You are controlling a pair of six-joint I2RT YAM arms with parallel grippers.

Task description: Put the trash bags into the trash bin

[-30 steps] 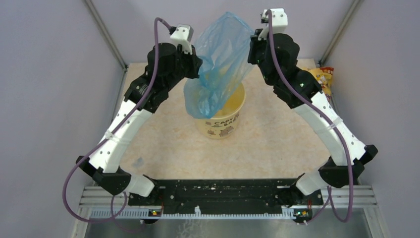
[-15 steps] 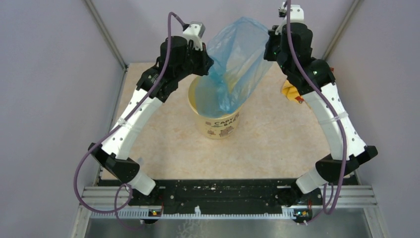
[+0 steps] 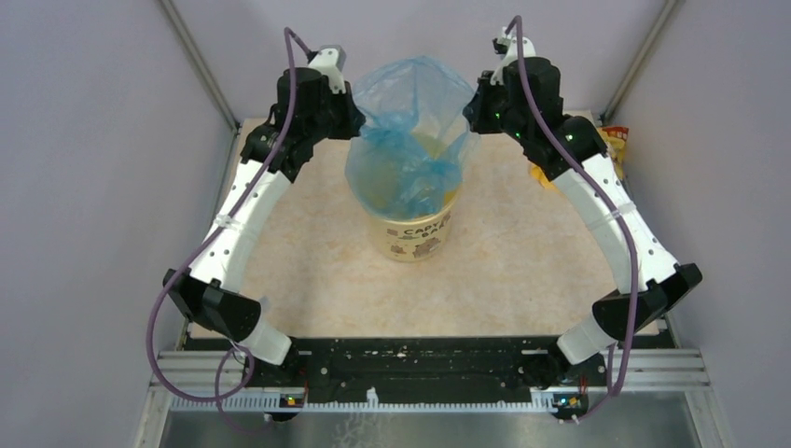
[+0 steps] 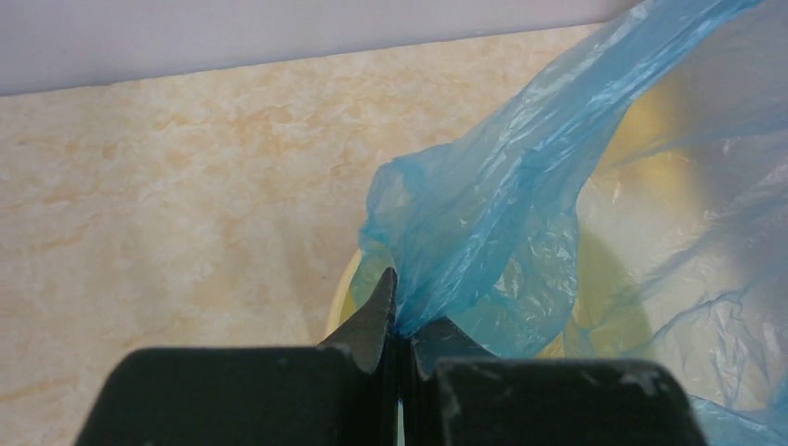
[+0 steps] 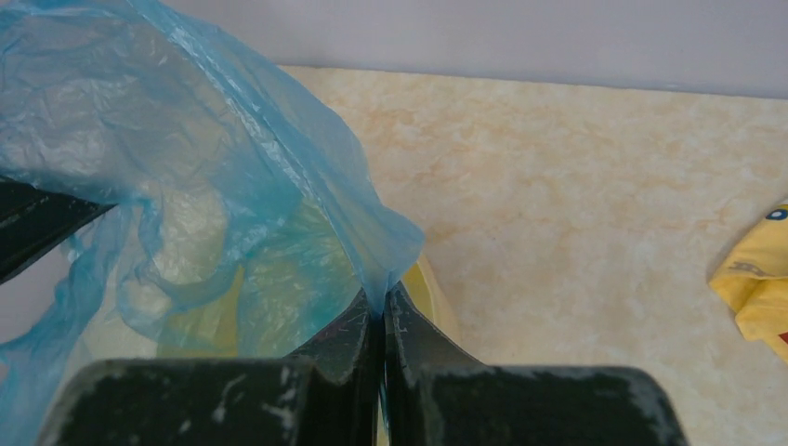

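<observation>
The blue trash bag (image 3: 410, 131) hangs spread between both grippers, its mouth pulled wide and its lower part sagging into the pale yellow trash bin (image 3: 415, 233) with brown lettering. My left gripper (image 3: 357, 119) is shut on the bag's left edge; the left wrist view shows the film (image 4: 483, 232) pinched at its tips (image 4: 401, 321) over the bin rim (image 4: 342, 297). My right gripper (image 3: 469, 110) is shut on the bag's right edge; the right wrist view shows the film (image 5: 232, 186) pinched at its tips (image 5: 379, 307) above the bin (image 5: 432, 288).
A crumpled yellow-and-red wrapper (image 3: 616, 145) lies at the back right beside the right arm; it also shows in the right wrist view (image 5: 757, 288). Grey walls close in the beige tabletop (image 3: 317, 261) at the back and sides.
Both grippers moved lower, stretching the bag's mouth open. The bag went from hanging tilted to sitting squarely over the bin, with more of it down inside.
</observation>
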